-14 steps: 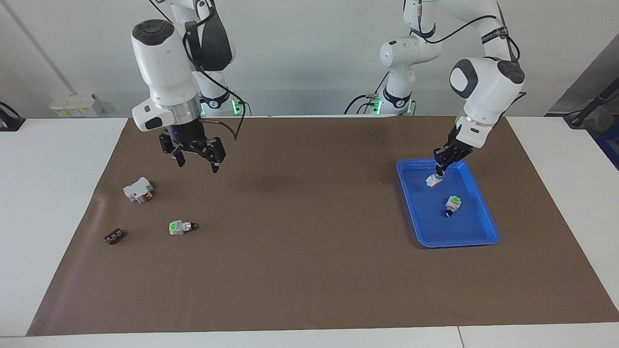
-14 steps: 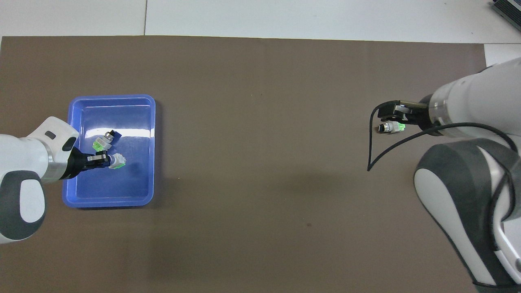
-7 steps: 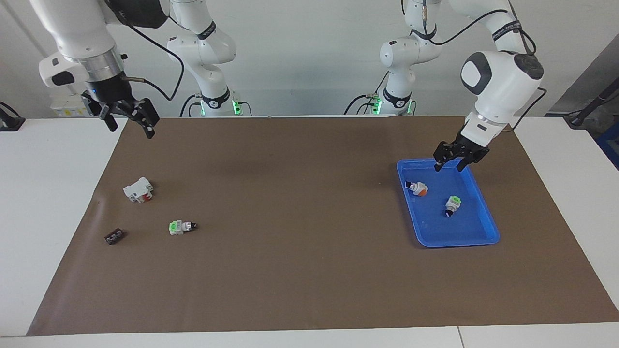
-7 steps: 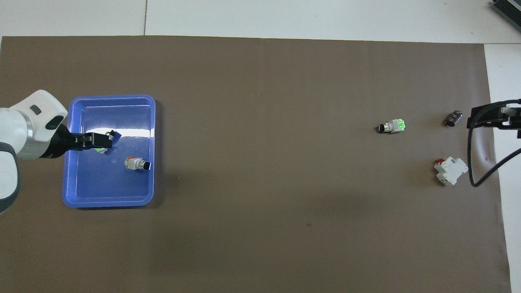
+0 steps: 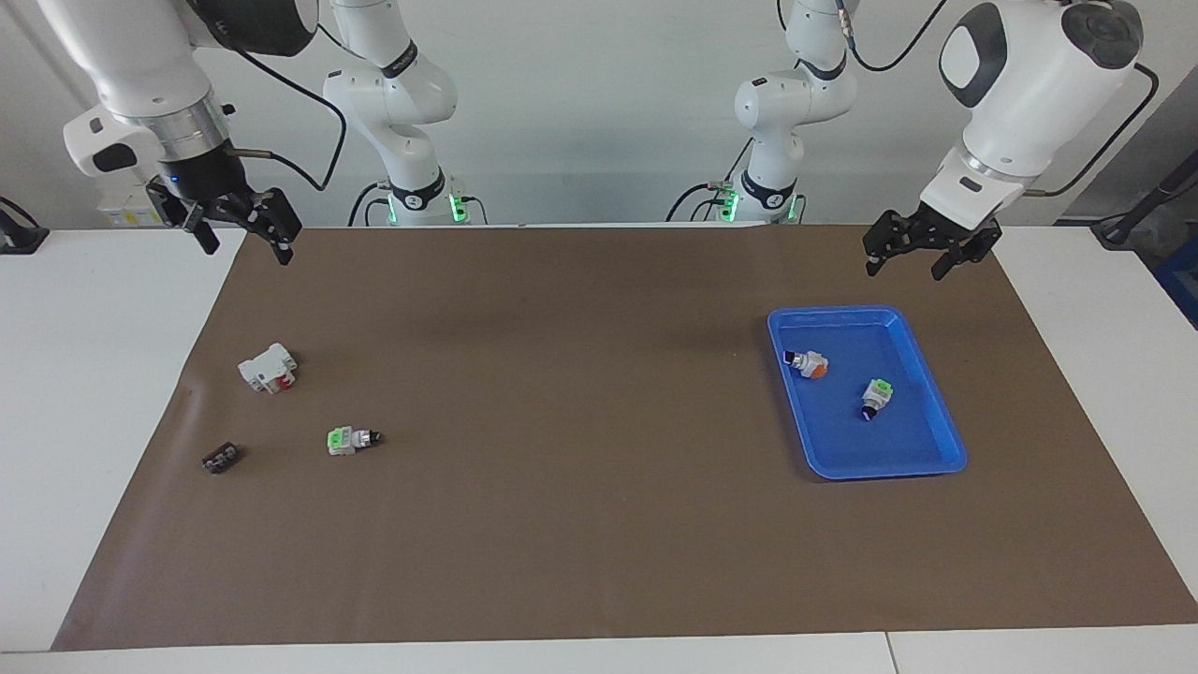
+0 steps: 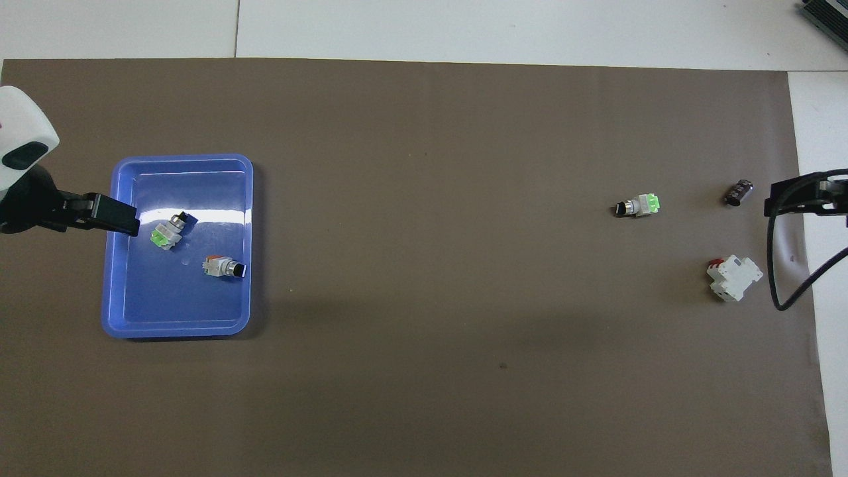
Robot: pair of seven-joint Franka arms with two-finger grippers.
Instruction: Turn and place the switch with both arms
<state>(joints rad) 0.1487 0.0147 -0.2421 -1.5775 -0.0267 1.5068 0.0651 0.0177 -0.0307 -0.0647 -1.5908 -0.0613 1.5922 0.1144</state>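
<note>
One switch (image 5: 351, 439) (image 6: 637, 206) lies on the brown mat toward the right arm's end, green tab showing. Two more switches rest in the blue tray (image 5: 898, 445) (image 6: 179, 311): one showing orange (image 5: 807, 363) (image 6: 222, 266), one showing green (image 5: 876, 396) (image 6: 165, 233). My left gripper (image 5: 906, 265) (image 6: 126, 222) hangs open and empty, raised over the tray's edge at the left arm's end. My right gripper (image 5: 243, 248) (image 6: 775, 202) hangs open and empty over the mat's edge at the right arm's end.
A bigger white block with a red part (image 5: 268, 367) (image 6: 734, 277) and a small black cylinder (image 5: 220, 458) (image 6: 739, 192) lie on the mat near the right arm's end. A black cable loops down from the right wrist.
My left gripper opened, left the orange-faced switch lying in the tray, then rose and drew back. My right arm swung from over the mat's switch out to the mat's edge.
</note>
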